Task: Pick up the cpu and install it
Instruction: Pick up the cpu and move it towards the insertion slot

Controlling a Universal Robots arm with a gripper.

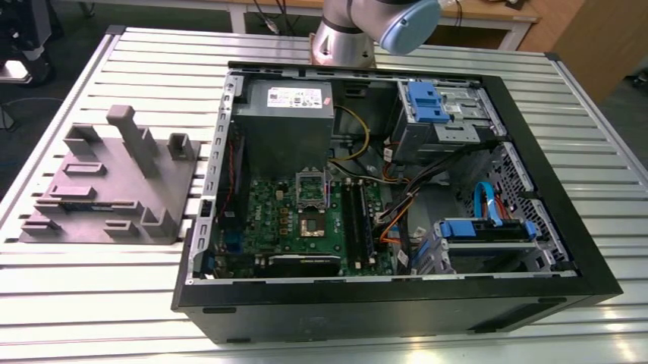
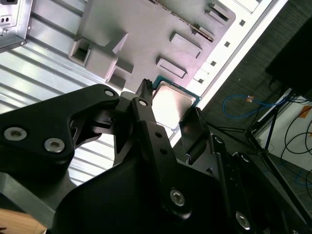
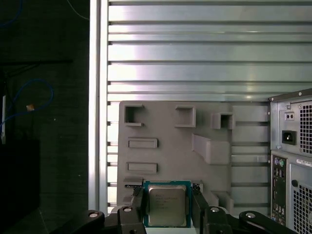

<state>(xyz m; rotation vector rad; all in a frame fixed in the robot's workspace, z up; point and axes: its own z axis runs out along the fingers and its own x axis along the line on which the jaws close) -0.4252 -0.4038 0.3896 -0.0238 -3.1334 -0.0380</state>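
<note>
The cpu, a small square chip with a silvery top and a green rim, sits between my gripper's two black fingers, which are shut on its opposite edges. In the second wrist view the cpu is likewise clamped between the fingers. It hangs well above the grey moulded fixture. In the exterior view the green circuit board lies in the open computer case, with its metal socket frame showing a dark centre.
The grey fixture with raised blocks stands on the slatted aluminium table, at the exterior view's left of the case. Inside the case are a grey power supply, blue drive brackets and cables. The arm's base stands behind the case.
</note>
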